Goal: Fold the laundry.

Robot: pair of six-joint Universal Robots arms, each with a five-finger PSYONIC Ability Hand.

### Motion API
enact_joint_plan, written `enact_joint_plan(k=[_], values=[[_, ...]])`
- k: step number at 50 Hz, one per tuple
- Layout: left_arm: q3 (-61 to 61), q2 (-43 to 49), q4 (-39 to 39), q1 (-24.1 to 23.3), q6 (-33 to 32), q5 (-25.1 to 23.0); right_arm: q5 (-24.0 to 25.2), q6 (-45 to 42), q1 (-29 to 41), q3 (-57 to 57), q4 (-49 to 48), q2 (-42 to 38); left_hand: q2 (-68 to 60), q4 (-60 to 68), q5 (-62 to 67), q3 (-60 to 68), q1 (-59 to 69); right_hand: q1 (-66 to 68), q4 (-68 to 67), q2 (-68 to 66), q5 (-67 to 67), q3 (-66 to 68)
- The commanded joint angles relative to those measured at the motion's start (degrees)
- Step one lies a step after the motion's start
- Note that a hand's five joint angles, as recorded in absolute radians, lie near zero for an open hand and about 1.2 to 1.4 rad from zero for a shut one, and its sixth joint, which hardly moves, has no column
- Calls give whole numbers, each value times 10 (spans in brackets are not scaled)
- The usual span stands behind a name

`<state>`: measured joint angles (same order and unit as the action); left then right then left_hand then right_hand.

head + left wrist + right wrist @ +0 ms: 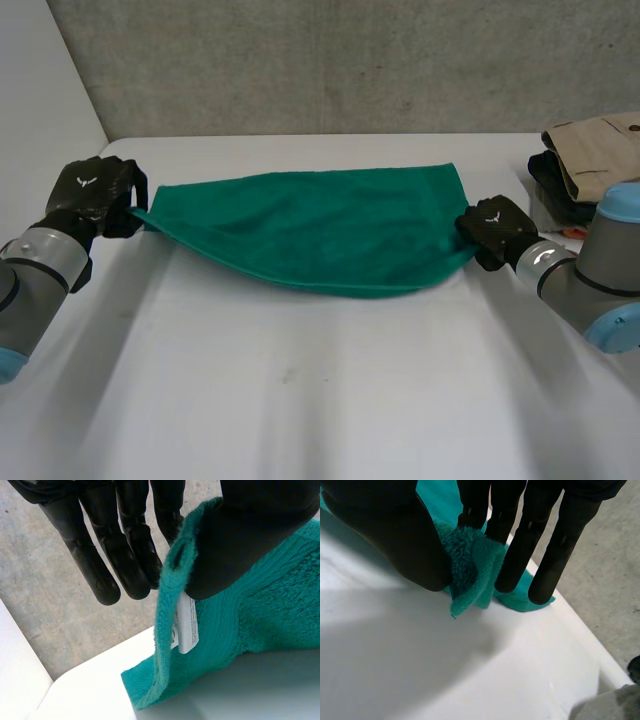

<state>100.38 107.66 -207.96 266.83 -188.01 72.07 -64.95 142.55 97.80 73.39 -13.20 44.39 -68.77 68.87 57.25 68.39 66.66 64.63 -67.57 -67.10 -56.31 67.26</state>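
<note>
Currently, reading left to right. The left robot hand (95, 192) sits near the left edge of the surface (300, 400), with its thumb clamping one end corner of the green towel (320, 225) against the fingers. In the left wrist view a white care label (187, 622) lies just under the thumb.

The towel spans between the two hands. Its long axis runs left-right across the far half of the surface. It is fairly taut along its far edge and bellies toward the near side in the middle. I cannot tell whether the belly touches the surface.

The right robot hand (495, 232) pinches the opposite end; the right wrist view shows a bunched corner caught between thumb and fingers. Each hand is at its own end, so neither is nearer, and the towel lies inward from both.

Judgement: the next fold turns on that left-right axis. Either the ends come together or both are carried toward the near side.

Room:
- The near half of the surface is bare and wide.
- The far edge runs close behind the towel.
- A stack of folded clothes (590, 160) sits just beyond the right arm, so rightward travel is cramped.
- The left robot hand has little surface outboard of it.
</note>
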Motion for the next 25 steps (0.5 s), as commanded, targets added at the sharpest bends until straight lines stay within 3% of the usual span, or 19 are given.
enact_joint_plan(k=[1, 7, 12, 17, 21, 25], values=[[5, -9, 39, 7, -4, -2, -14, -6, -1, 33, 18, 53, -112, 111, 127, 116, 133, 154, -124, -129, -137, 127], [26, -53, 166, 37, -40, -26, -29, -91, -23, 76, 128, 108, -112, 111, 127, 116, 133, 154, -124, -129, -137, 127], [54, -111, 360, 85, -151, -61, -88, -246, -68, 125, 319, 168, -112, 111, 127, 116, 133, 154, -124, -129, -137, 127], [79, -137, 525, 134, -267, -84, -125, -329, -105, 169, 466, 209, -112, 111, 127, 116, 133, 154, -124, -129, -137, 127], [86, -132, 571, 149, -336, -126, -99, -333, -101, 162, 449, 220, -112, 111, 127, 116, 133, 154, -124, -129, -137, 127], [61, -88, 534, 135, -324, -140, -95, -282, -75, 124, 384, 194, -112, 111, 127, 116, 133, 154, -124, -129, -137, 127]])
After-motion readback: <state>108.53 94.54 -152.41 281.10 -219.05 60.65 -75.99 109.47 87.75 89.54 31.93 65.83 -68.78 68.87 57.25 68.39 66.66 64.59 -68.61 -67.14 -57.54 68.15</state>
